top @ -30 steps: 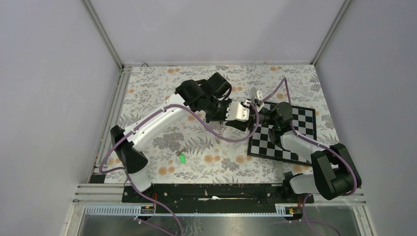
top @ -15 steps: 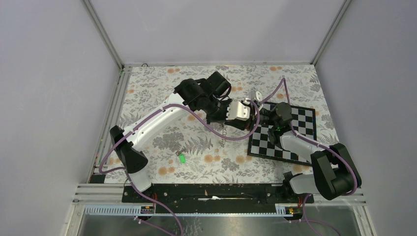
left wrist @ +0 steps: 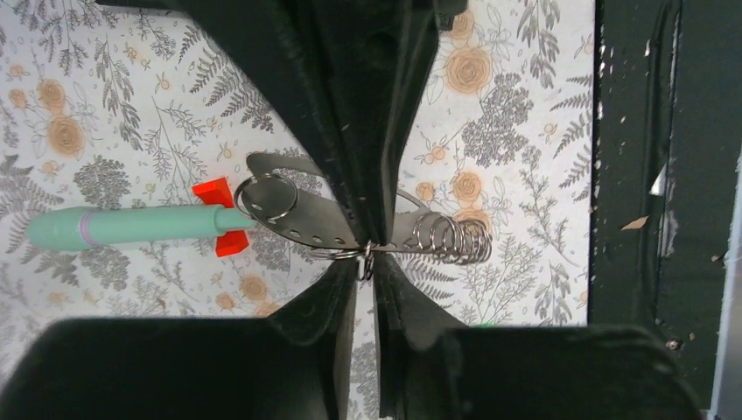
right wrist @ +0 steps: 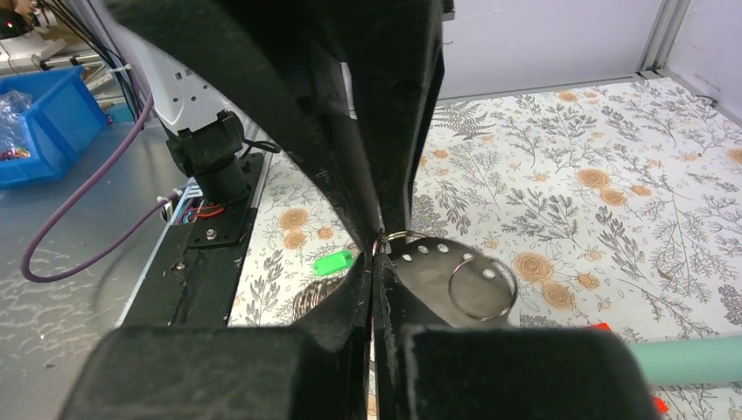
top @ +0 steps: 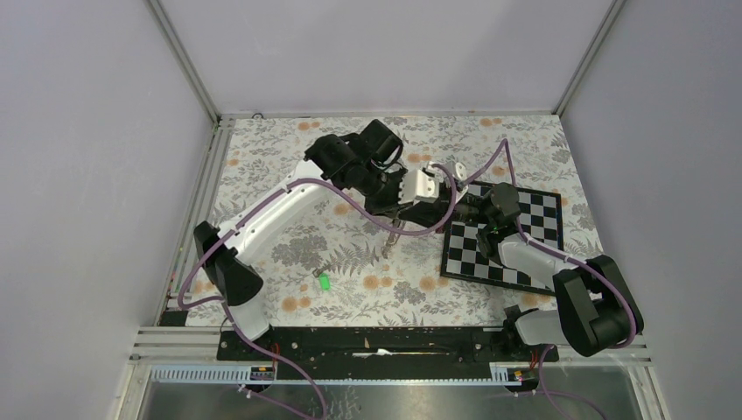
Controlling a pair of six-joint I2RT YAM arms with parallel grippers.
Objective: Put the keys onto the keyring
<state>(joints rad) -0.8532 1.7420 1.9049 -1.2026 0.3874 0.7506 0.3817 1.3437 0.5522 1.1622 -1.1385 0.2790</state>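
The keyring (left wrist: 306,219) is up in the air, over the middle of the counter (top: 280,175). The right hand pinches it, and the left is letting go. The left hand (left wrist: 366,254) is slightly open around the small wire loop at the strap's edge. The right hand (right wrist: 376,245) is pressed together on that same spot from the other side.

The strap's long side runs across the left wrist view. Its big round ring end points toward the teal stick (left wrist: 131,226), and a wire coil sits at the other end.

The green key (top: 324,282) lies flat on the counter, well apart from the hands. It is toward the arm bases and over on the left. I think the left arm is the nearer one to fetch it. The key is too small to tell which way it points. A little dark bit just beside it may be the other key.
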